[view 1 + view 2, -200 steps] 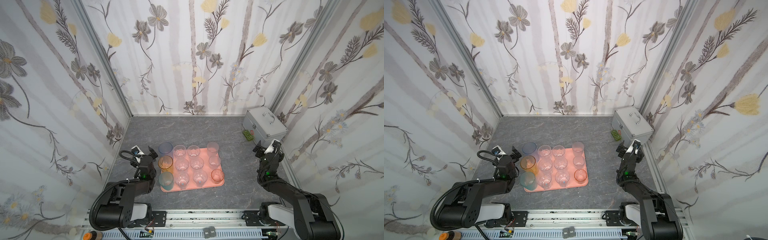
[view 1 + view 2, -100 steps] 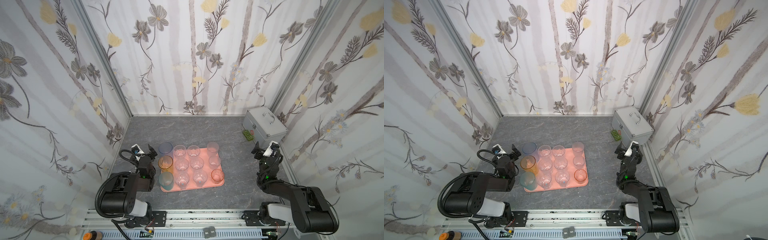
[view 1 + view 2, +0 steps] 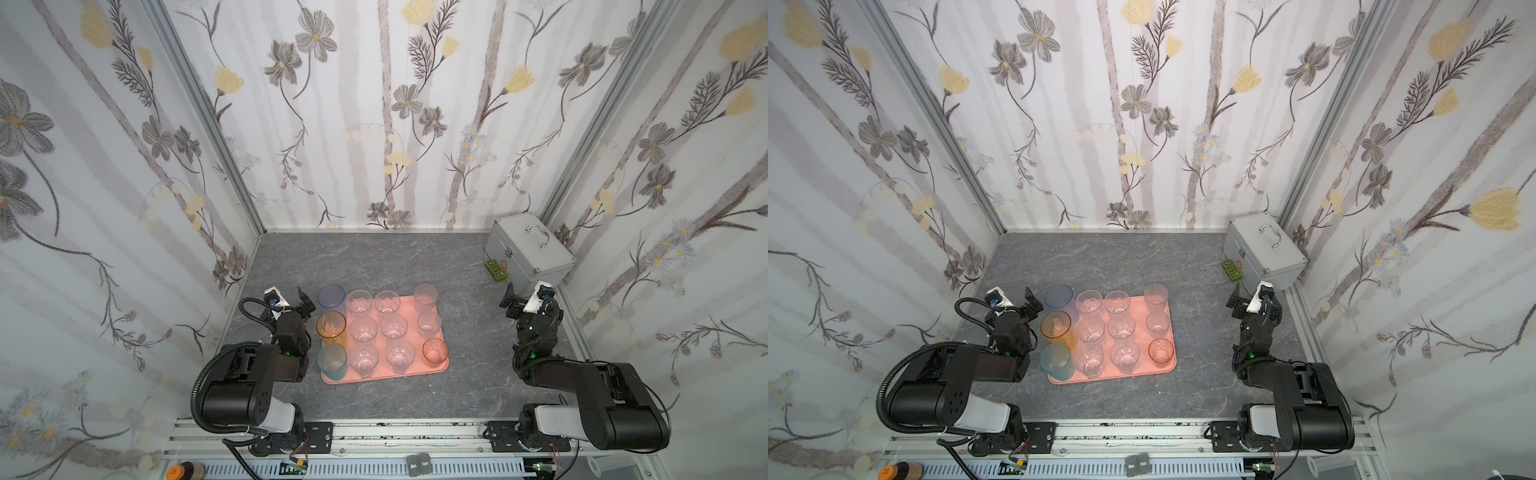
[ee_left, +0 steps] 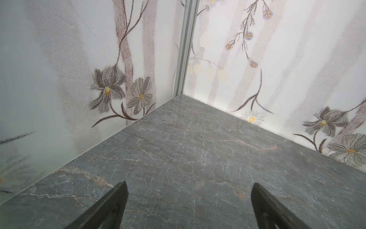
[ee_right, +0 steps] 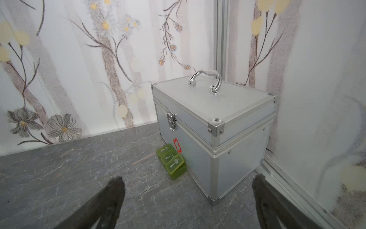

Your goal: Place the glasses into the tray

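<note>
Grey marbled tabletop (image 3: pixel 374 257) bears a salmon-pink tray (image 3: pixel 417 366) at lower centre of the frame; silver case (image 3: pixel 528 253), right of centre, with green box (image 3: pixel 494 270) against it.

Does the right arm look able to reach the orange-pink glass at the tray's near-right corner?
Probably yes: the right gripper is open, and only bare tabletop lies between it and the orange-pink glass.
</note>
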